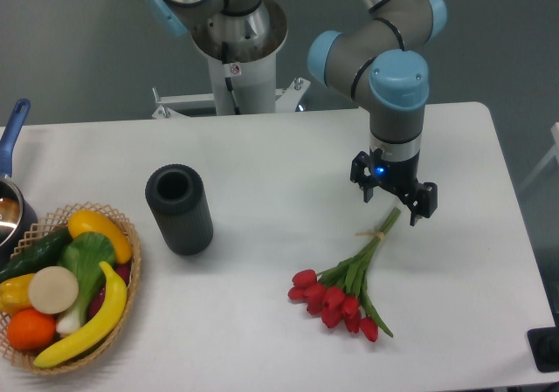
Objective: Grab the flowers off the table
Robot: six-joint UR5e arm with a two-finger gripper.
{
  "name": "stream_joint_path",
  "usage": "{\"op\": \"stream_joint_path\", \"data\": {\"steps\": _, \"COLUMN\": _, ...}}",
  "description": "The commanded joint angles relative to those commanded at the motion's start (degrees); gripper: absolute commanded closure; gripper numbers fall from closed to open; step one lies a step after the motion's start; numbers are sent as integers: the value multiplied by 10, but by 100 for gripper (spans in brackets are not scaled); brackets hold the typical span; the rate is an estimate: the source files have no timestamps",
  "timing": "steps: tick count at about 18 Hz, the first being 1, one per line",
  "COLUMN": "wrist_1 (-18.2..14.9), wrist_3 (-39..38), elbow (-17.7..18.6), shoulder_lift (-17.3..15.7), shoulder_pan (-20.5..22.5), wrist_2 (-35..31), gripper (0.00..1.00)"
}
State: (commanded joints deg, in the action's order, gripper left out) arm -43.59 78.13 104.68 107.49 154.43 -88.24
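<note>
The flowers (342, 292), a small bunch of red tulips with green stems tied by a pale band, lie on the white table (262, 156) right of centre, heads toward the front. Their stem ends point up and right toward my gripper (393, 203). The gripper hangs from the arm just above the stem tips, its two black fingers spread apart with nothing between them. It stands open and does not touch the stems.
A dark grey cylinder (180, 209) stands upright left of centre. A wicker basket (122, 235) of yellow, green and orange produce sits at the front left corner. A pot with a blue handle (12, 130) is at the left edge.
</note>
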Motion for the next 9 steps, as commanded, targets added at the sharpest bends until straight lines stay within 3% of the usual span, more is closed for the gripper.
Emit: {"op": "stream_joint_path", "data": {"steps": 9, "wrist_1": 0, "wrist_3": -10, "elbow": 10, "shoulder_lift": 11, "shoulder_pan": -8, "wrist_2": 5, "gripper": 0}}
